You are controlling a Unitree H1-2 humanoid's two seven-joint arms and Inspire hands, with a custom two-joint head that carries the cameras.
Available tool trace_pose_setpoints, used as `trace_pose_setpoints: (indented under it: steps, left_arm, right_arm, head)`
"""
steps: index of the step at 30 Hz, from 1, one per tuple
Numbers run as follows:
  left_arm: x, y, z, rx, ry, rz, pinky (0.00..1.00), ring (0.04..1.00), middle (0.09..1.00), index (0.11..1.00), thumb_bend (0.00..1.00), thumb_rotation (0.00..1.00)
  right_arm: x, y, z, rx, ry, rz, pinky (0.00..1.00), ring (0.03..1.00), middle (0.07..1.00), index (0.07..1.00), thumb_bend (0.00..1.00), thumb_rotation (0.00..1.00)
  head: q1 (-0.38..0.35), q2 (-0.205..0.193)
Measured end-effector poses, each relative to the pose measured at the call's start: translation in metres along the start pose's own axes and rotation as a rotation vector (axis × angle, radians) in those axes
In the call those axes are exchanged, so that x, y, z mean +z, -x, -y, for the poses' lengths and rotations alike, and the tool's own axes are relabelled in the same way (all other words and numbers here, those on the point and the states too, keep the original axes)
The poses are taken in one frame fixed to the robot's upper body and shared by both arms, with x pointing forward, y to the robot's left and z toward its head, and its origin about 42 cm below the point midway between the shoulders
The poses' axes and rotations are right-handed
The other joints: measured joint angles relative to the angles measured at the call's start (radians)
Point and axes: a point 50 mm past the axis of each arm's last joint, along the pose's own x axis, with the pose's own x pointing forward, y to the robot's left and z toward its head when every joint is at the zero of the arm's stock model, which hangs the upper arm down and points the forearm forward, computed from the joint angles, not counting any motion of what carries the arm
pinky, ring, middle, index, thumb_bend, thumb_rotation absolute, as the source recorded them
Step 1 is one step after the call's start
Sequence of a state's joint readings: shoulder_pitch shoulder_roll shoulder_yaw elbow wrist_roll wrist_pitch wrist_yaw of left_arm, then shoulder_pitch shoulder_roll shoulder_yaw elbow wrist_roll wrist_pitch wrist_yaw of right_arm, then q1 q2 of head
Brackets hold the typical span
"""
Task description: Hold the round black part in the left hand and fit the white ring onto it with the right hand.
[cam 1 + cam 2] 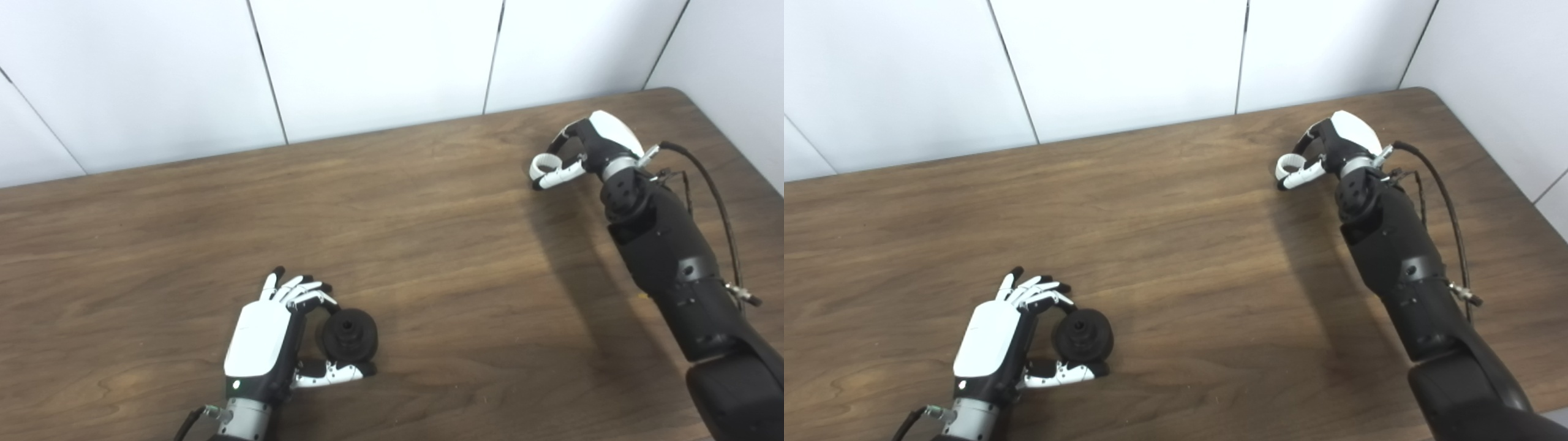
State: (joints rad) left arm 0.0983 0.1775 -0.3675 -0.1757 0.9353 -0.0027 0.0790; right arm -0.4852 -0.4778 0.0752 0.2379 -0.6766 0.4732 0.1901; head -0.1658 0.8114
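The round black part (pixel 350 335) is held in my left hand over the wooden table at the lower left. My left hand (pixel 266 334) is beside it on its left, with a curled finger at the part's top edge and the thumb (pixel 334 372) under its near edge, pinching it. My right hand (pixel 597 144) is at the far right of the table, and it also shows in the right eye view (pixel 1344 144). It pinches the white ring (pixel 545 164) between a finger and the thumb, low over the table. I cannot tell whether the ring touches the table.
The brown wooden table (pixel 429 245) ends at a white panelled wall (pixel 380 61) at the back and a rounded corner at the far right. A black cable (pixel 716 202) runs along my right forearm.
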Motion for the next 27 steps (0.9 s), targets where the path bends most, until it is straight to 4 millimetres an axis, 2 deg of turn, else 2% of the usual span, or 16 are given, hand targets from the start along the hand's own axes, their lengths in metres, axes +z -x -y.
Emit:
trace_pose_setpoints:
  steps: [6,10,15,27]
  left_arm:
    - [0.002,-0.001,0.001,0.002,0.004,-0.005,1.00,0.857,0.756,0.484,0.52,0.05]
    - [0.004,-0.002,0.002,0.004,0.002,-0.010,1.00,0.862,0.757,0.484,0.52,0.05]
    - [0.009,-0.004,0.005,0.005,-0.010,-0.013,1.00,0.862,0.758,0.484,0.52,0.06]
    - [0.014,-0.005,0.006,0.004,-0.020,-0.031,1.00,0.870,0.764,0.484,0.52,0.06]
  right_arm:
    - [0.025,0.019,-0.002,0.021,0.005,0.130,1.00,0.966,0.814,0.485,0.52,0.14]
    - [0.050,0.034,0.002,0.040,0.006,0.250,1.00,0.966,0.800,0.483,0.52,0.13]
    - [0.075,0.061,0.001,0.075,0.030,0.381,0.99,0.952,0.787,0.484,0.52,0.13]
    - [0.103,0.113,-0.011,0.186,0.078,0.539,0.99,0.934,0.802,0.482,0.53,0.14]
  head:
    - [0.041,0.017]
    - [0.075,0.029]
    - [0.100,0.038]
    - [0.167,0.075]
